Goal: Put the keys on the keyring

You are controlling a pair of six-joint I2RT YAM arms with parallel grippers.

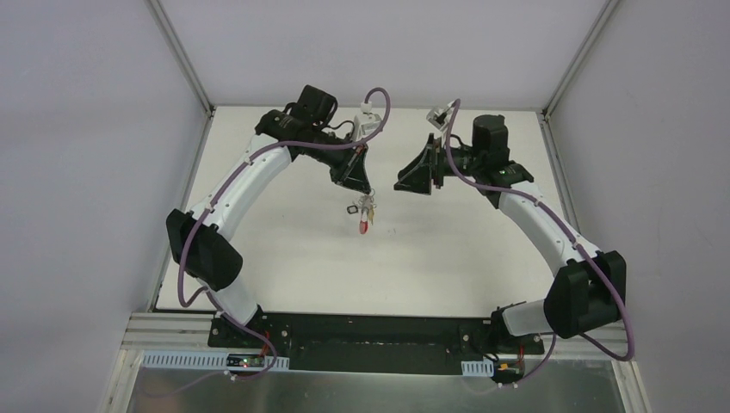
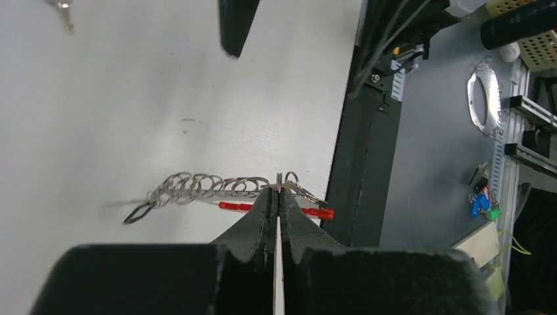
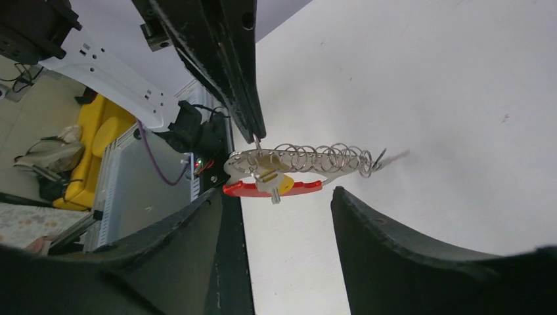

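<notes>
My left gripper (image 1: 362, 190) is shut on a small metal ring at the top of the keyring (image 1: 364, 222) and holds it hanging above the table. In the left wrist view the left gripper (image 2: 280, 191) pinches that ring, with the keyring's red arc (image 2: 320, 212) behind the fingers and a chain of thin rings (image 2: 197, 187) trailing left. In the right wrist view the keyring (image 3: 243, 190) carries a yellow-headed key (image 3: 284, 184). My right gripper (image 3: 279, 205) is open and empty just short of it, to the right of the keyring in the top view (image 1: 405, 182). A loose silver key (image 2: 63, 10) lies on the table.
The white table (image 1: 284, 258) has walls on three sides. The black base rail (image 1: 370, 331) runs along the near edge. The right gripper's finger (image 2: 235, 26) shows at the top of the left wrist view.
</notes>
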